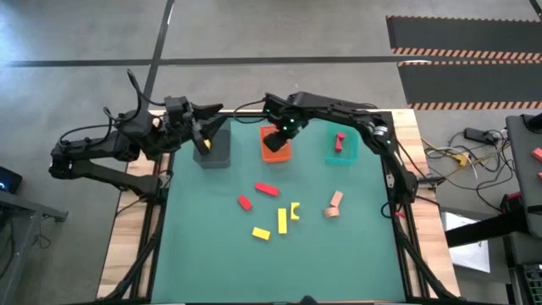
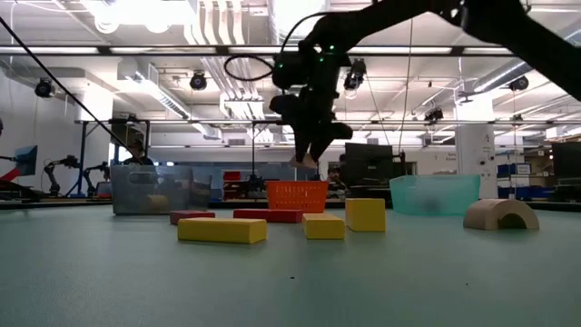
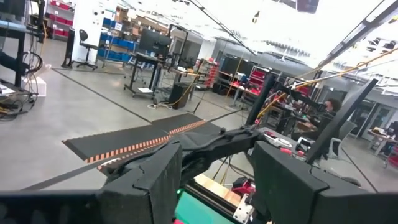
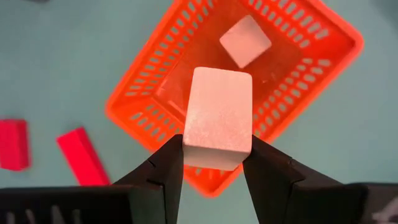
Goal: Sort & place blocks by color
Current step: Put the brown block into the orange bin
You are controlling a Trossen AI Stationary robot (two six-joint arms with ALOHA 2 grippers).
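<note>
Blocks, three colours, on a green table (image 1: 203, 254) with three trays along the far side.

Right gripper (image 4: 214, 163): above the orange tray (image 4: 311, 81), fingers clamped on a pale pinkish-tan block (image 4: 219, 118) held over the tray's inside. One pale cube (image 4: 245, 40) already lies on the floor of that tray. In the low view the right gripper (image 2: 309, 159) hangs clear above the orange tray (image 2: 296, 194).

Left gripper (image 1: 201, 140): over the dark grey tray (image 1: 218, 152), with a yellow block (image 1: 206, 146) showing in the tray below. Its wrist view shows the two fingers (image 3: 152, 186) standing apart, looking out across the room; they do not grip the yellow piece.

Teal tray (image 1: 343, 152): holds a red block (image 1: 340, 141).

Loose on the table, mid-field: two red blocks (image 1: 266, 189) and (image 1: 245, 202); three yellow blocks (image 1: 261, 232), (image 1: 282, 221), (image 1: 295, 211), near one another; a pale arch-shaped block (image 1: 334, 204), to the right of the yellows and apart from them.

Low view, front row: long yellow bar (image 2: 221, 230), small yellow slab (image 2: 324, 226), yellow cube (image 2: 365, 214), pale arch (image 2: 501, 214).
</note>
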